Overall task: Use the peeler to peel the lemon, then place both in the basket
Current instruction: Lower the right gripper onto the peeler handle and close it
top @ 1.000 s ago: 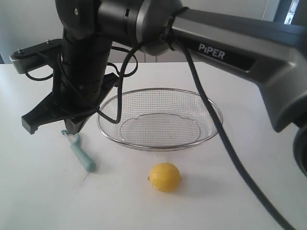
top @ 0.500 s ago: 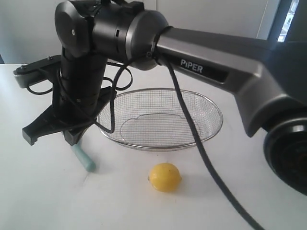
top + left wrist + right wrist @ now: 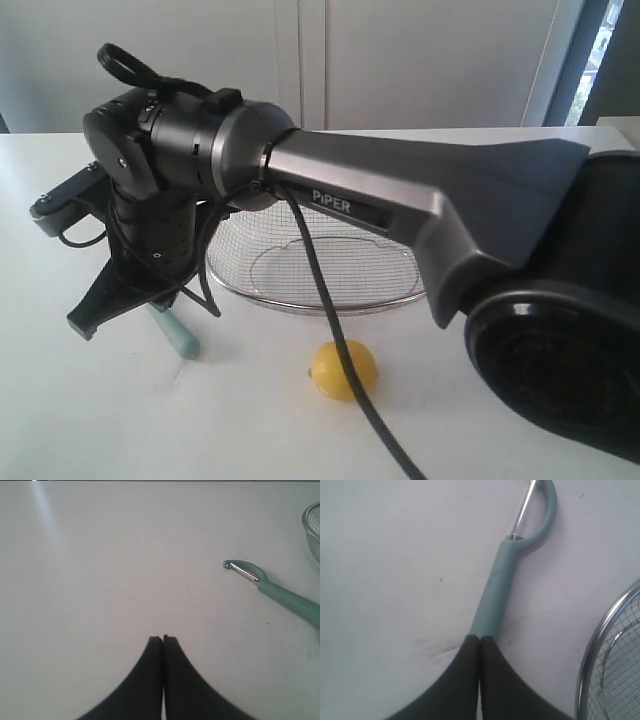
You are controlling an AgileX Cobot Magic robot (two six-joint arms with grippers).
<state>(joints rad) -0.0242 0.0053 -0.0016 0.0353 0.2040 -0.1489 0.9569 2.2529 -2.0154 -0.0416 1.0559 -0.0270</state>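
The lemon (image 3: 343, 370) sits on the white table (image 3: 100, 420) just in front of the basket (image 3: 290, 303). The peeler (image 3: 495, 592) lies to their left, its handle end under the right tool (image 3: 479, 639), whose fingers are pressed together. The left tool (image 3: 163, 638), likewise closed, hangs over the table.

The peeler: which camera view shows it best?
The left wrist view: the peeler lies unobstructed, blade head whole. The right wrist view is closer but crops the head; the exterior view shows only its handle's end.
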